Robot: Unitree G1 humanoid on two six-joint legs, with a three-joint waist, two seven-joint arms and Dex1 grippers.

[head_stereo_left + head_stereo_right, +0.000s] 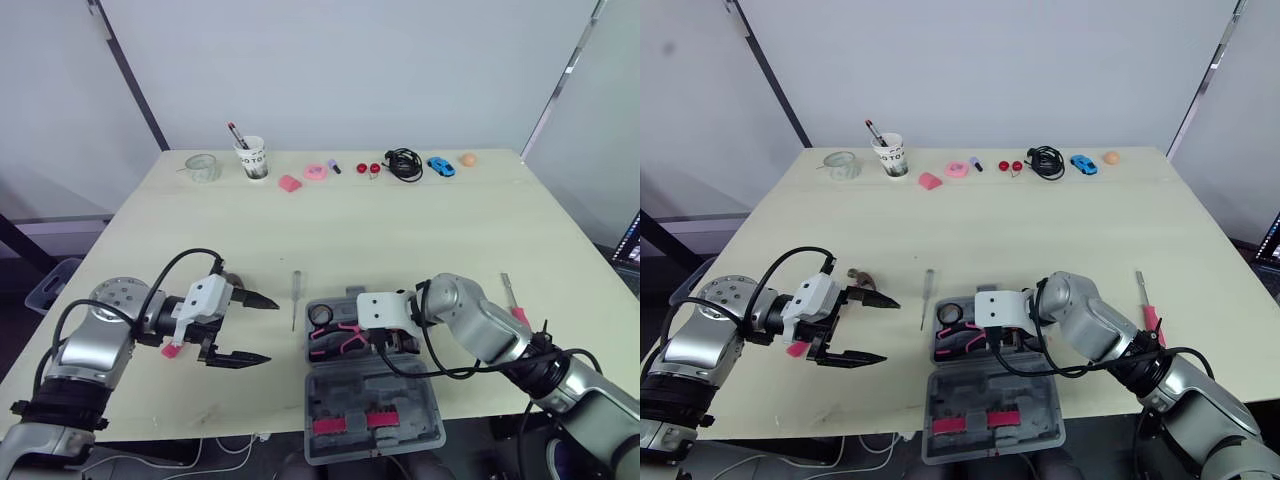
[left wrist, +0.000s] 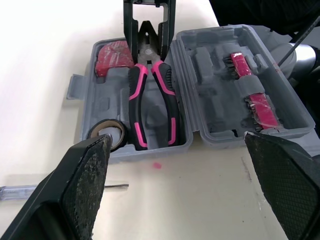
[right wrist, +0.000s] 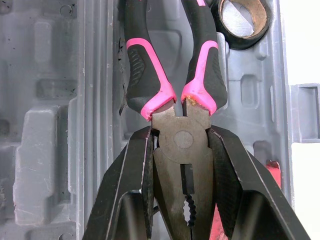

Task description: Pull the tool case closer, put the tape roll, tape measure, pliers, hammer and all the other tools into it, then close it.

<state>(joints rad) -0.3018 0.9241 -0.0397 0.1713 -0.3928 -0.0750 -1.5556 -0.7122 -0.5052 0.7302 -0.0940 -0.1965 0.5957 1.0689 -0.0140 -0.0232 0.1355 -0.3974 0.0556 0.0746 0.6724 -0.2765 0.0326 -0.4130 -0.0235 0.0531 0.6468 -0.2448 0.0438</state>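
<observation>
Tool case (image 1: 375,398) lies open at the near edge of the table (image 1: 450,230). Right gripper (image 3: 182,135) is clamped on the pliers (image 2: 136,107) at the joint, handles inside the case, ending beside the tape roll (image 2: 106,134). Left gripper (image 1: 270,328) hangs open; screwdriver (image 1: 296,297) lies between it and the case, shaft fore-and-aft, nearest that arm

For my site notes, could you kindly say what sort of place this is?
Probably a robotics test lab: a pale table backed by plain grey partition panels, with an open grey plastic tool case on it.
</observation>
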